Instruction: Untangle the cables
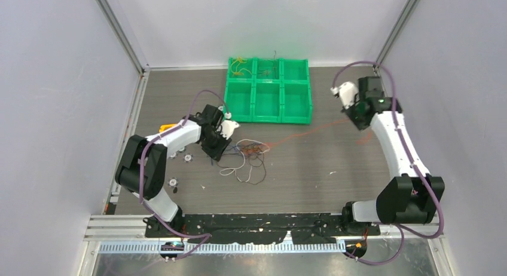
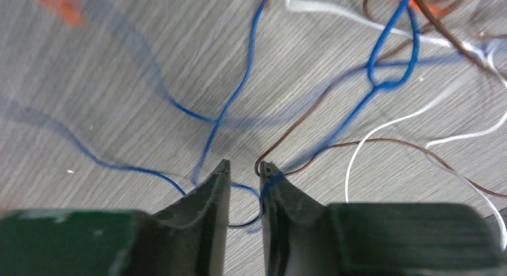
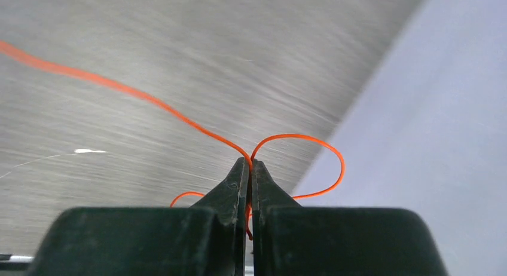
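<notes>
Cables tangled mid-table, just beside left gripper; orange cable stretched from the tangle to right gripper, well apart. Left wrist: jaws narrowly parted, blue cable looped through the gap, seemingly unclamped; brown cable touching one fingertip. Right wrist: jaws pinched tight on orange cable, at the tips.

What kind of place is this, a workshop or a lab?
Probably a robotics lab test cell: plain white walls on an aluminium frame box in a table, with a green sorting bin and tangled wires laid out.
</notes>
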`<state>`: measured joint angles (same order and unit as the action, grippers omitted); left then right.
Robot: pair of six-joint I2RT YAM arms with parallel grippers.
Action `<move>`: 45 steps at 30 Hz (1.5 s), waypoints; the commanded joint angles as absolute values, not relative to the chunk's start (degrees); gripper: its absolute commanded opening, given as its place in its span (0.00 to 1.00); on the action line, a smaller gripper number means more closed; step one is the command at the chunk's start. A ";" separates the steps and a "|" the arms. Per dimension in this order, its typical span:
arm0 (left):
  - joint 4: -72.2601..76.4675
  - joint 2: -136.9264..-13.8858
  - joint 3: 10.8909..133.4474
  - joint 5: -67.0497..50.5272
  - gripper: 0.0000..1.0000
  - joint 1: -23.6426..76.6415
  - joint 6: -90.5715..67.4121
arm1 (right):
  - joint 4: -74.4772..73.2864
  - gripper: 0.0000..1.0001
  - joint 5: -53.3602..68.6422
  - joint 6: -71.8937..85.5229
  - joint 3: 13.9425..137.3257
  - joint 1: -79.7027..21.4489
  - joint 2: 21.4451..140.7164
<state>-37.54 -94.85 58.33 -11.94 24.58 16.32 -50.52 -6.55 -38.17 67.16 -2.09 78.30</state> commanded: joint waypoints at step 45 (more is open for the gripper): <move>-46.12 -68.18 59.64 -34.34 1.00 15.74 20.05 | -57.18 0.05 33.19 -14.06 124.10 17.83 86.23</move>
<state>-47.09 -71.00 55.77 -28.27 14.94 24.64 -64.58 29.50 -24.21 126.78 22.35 85.95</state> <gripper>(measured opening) 0.993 0.071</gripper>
